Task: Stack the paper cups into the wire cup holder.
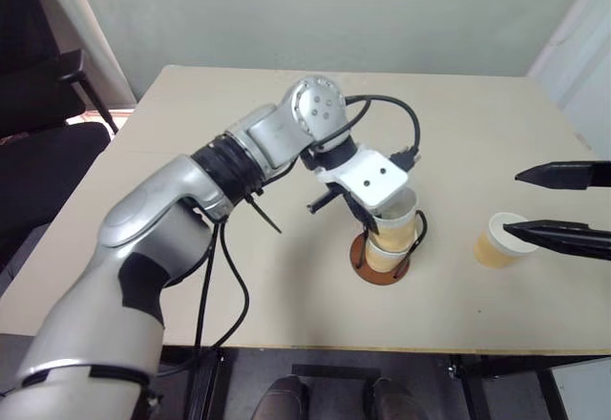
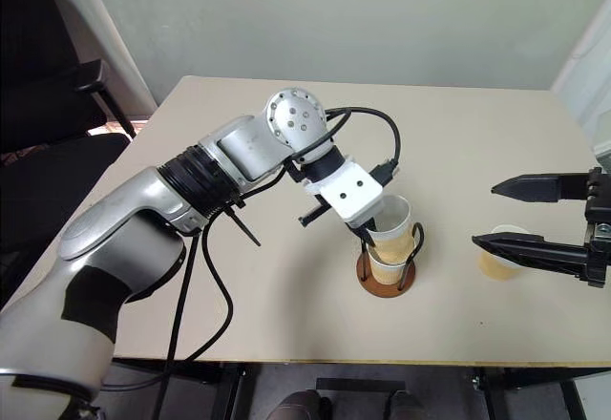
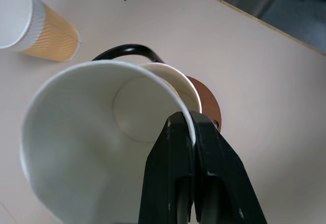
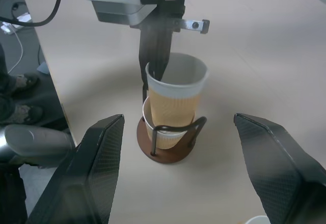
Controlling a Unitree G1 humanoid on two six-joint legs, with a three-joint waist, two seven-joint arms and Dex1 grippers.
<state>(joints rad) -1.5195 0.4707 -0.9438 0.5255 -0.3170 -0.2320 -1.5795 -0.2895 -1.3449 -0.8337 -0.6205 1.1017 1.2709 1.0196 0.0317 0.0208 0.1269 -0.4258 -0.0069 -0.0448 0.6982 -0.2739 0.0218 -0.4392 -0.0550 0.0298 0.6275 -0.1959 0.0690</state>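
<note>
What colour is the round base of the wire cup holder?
Reddish-brown, a flat disc base under the stacked cups; the right wrist view shows it best.

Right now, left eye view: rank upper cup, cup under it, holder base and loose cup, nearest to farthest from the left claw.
1. Upper cup: its rim is pinched by the left claw.
2. Lower cup: directly beneath, seated in the wire cup holder.
3. Holder base: the brown disc under both cups, on the table.
4. Loose cup: off to the right, by the right claw.
</note>
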